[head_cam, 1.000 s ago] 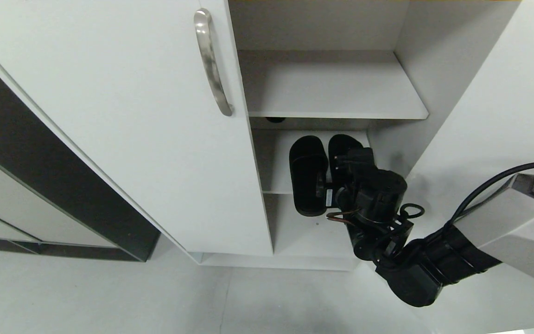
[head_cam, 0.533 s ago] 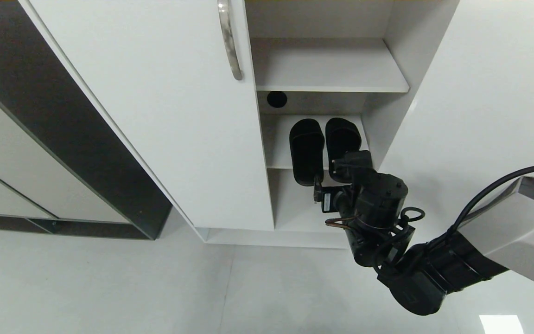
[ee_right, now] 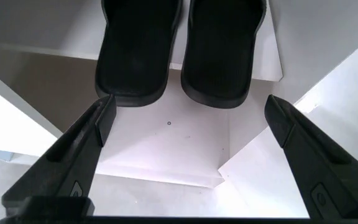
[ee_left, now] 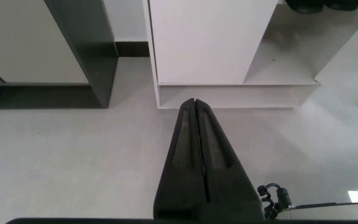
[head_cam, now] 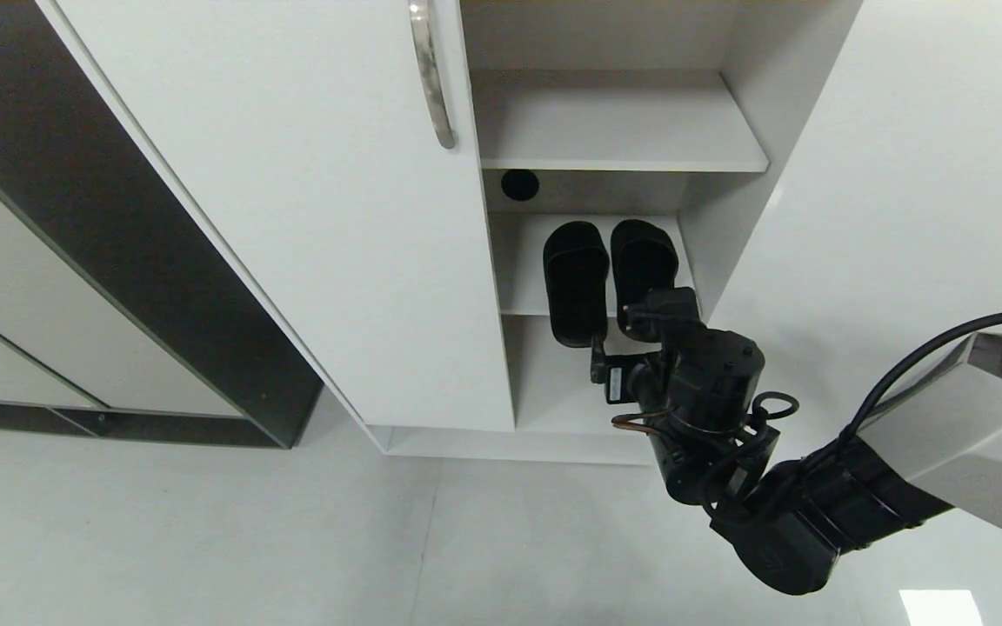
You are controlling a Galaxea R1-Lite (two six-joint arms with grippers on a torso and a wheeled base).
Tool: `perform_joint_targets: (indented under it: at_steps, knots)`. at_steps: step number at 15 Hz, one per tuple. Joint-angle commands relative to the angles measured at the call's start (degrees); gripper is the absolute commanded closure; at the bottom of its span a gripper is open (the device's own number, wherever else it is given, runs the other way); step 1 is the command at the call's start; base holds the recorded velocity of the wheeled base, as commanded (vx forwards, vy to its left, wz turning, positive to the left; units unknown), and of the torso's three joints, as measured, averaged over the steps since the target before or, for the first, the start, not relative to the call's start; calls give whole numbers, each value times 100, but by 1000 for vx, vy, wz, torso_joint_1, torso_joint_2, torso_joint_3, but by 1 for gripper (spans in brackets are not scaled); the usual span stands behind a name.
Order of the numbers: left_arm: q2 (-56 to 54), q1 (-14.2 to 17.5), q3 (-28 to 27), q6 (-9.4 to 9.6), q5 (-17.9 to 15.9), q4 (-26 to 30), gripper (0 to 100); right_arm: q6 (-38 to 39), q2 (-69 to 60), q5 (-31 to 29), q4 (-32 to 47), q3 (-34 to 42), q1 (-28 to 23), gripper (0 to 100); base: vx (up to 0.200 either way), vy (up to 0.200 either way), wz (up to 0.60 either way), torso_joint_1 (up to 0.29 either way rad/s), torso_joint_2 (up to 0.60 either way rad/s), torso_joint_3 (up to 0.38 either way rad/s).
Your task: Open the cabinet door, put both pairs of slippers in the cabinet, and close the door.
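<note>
My right claw (head_cam: 627,335) is spread wide w/ nothing between its fingers, hanging just in front of the open white cabinet (head_cam: 727,104). The pair of black slide slippers (head_cam: 577,278) lies side by side on the lower white shelf (head_cam: 518,269), near ends sticking out over its front edge. In the head view they sit at approx 11 o'clock from the claw, close but apart. The right wrist view shows both slippers (ee_right: 138,50) ahead of the claw (ee_right: 189,102). A bare upper shelf (head_cam: 614,130) is at 12 o'clock, the shut white door (head_cam: 292,217) w/ its brushed-metal bar handle (head_cam: 431,78) at 10, and the swung-open white door (head_cam: 901,174) at 2. My left claw (ee_left: 194,106) is pressed together, empty, over the pale grey floor (ee_left: 73,162), pointing at the cabinet base.
</note>
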Motion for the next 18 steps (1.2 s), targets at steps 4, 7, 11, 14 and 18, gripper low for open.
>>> perform_joint_targets:
  at_steps: [4,7,11,14,18]
  knots:
    - [8,1,0,0,0,6,100,0,-18,-1,-6,0,24,0,0,0,0,0,0,0]
    - [8,1,0,0,0,-2,100,-9,-18,-1,-6,0,50,0,0,0,0,2,2,165]
    - [8,1,0,0,0,-2,100,-9,-18,-1,3,0,50,0,0,0,0,4,2,201]
    - [8,1,0,0,0,-2,100,-9,-36,8,3,26,59,0,0,0,0,2,-1,204]
    - [8,1,0,0,0,-2,100,-18,-212,17,30,158,138,0,0,0,0,0,-1,203]
